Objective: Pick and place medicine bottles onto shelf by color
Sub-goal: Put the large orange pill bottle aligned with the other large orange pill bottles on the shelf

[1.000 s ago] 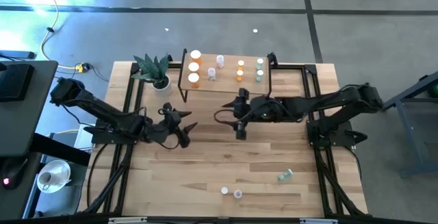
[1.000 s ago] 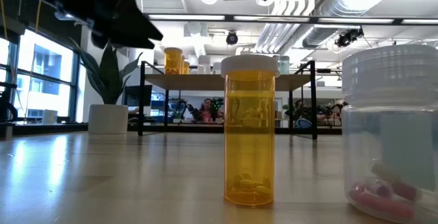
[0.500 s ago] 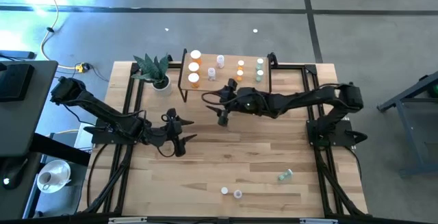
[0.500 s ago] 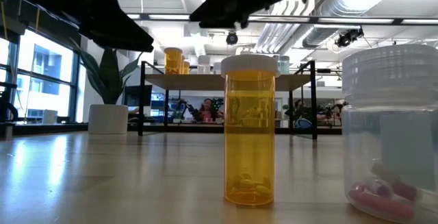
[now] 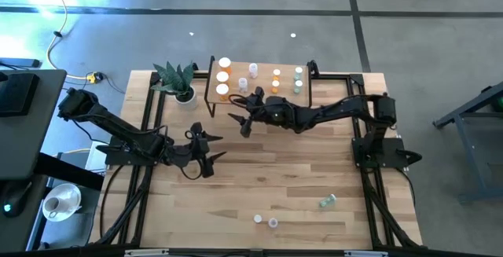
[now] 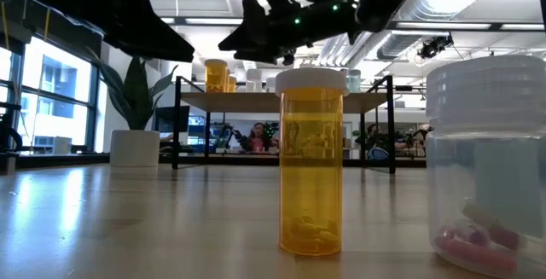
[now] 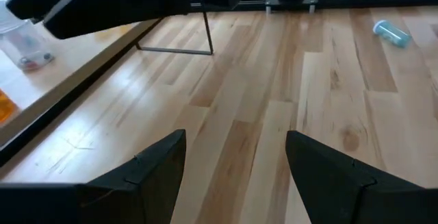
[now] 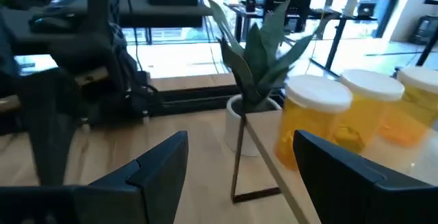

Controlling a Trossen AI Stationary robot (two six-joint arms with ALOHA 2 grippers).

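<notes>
The shelf (image 5: 259,82) stands at the table's far middle on black legs. On it stand orange bottles (image 5: 222,77) at its left end, clear ones (image 5: 253,70), small orange ones (image 5: 277,79) and green ones (image 5: 299,79). On the table, a green bottle (image 5: 328,202) lies on its side. A small orange bottle (image 5: 257,218) and a clear one (image 5: 273,222) stand near the front edge. My right gripper (image 5: 240,123) hangs open by the shelf's near left corner, facing the orange bottles (image 8: 315,118). My left gripper (image 5: 218,148) is open over bare table at left of centre.
A potted plant (image 5: 179,80) stands just left of the shelf. In the low view the orange bottle (image 6: 311,164) and the clear bottle (image 6: 486,168) stand close to the camera. Black frame rails (image 5: 149,115) run along the table's sides. Bare wood lies between the grippers and the front edge.
My right gripper has swung toward the table's left and far edge and come lower, from the table's middle to the shelf's near left corner, staying open. My left gripper has rolled a little in place.
</notes>
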